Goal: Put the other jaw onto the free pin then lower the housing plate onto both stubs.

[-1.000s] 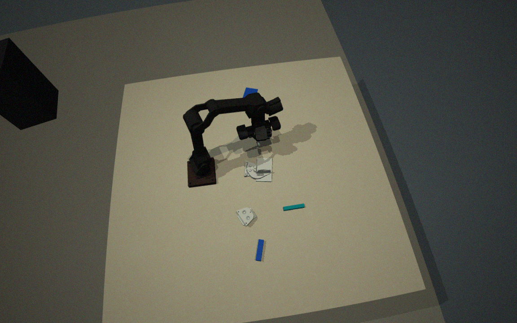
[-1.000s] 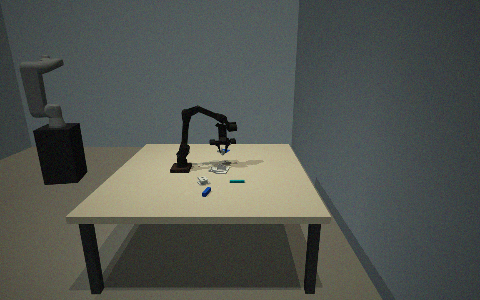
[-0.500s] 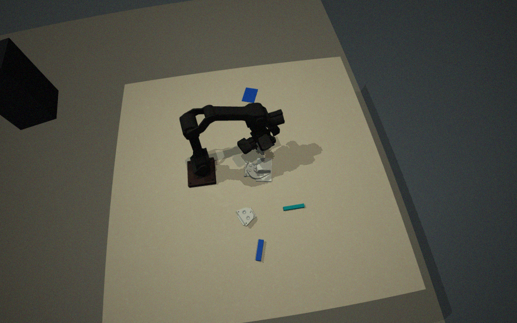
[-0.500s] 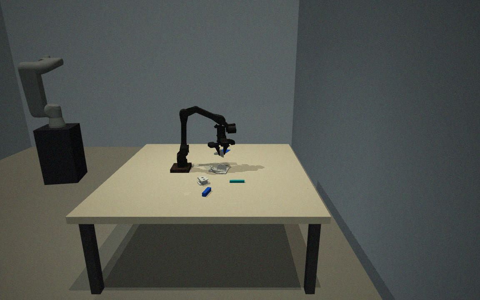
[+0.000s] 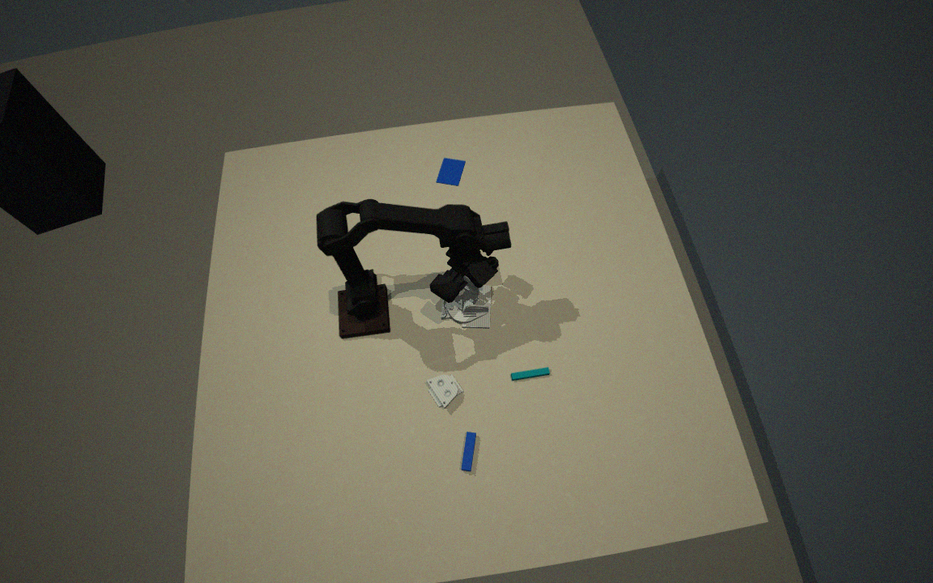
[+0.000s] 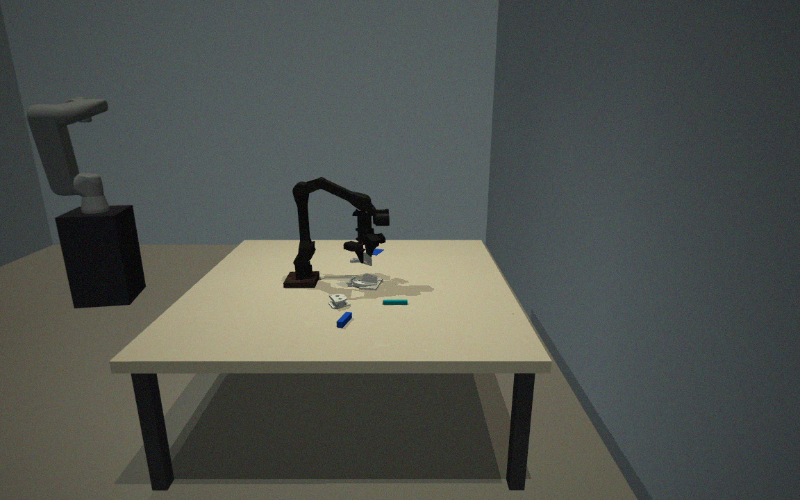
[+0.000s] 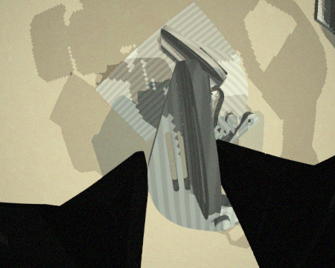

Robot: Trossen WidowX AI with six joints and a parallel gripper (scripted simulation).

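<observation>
"Where's the loose jaw (image 6: 368, 257) (image 7: 197, 156)?"

"Up in the end effector (image 5: 465, 288) (image 6: 365, 259) (image 7: 179, 154), its fingers clamped on the jaw from both sides. It's off the desk (image 5: 274, 471) (image 6: 328, 348) (image 7: 11, 179), over the base (image 5: 446, 312) (image 6: 350, 283) (image 7: 250, 121) and the fitted jaw (image 5: 480, 320) (image 6: 373, 285) (image 7: 193, 22)."

"So I'd just lower it?"

"Not yet, I'd say. Its hub end needs to come over the free pin first, bore upright, so it drops straight. From the wrist view I can't tell whether they line up; the held jaw covers part of the base."

"And the teeth?"

"Turn the jaw until its teeth face the gaps in the other gear, then lower slowly. If it stops high, it may be tooth on tooth: lift slightly, rotate a touch, try again. Pushing harder could tip the jaw or shove the base along."

"What about the pad already there?"

"Watch it. The held jaw is long, and could knock the fitted one and spoil its angle. Keep the grip square, and let go only when the hub seems fully down. Open just enough to clear, then rise straight."

"The plate (image 5: 445, 389) (image 6: 337, 301) (image 7: 333, 18)?"

"On the desk, apart from the base. Its turn comes once both gears mesh."
</observation>
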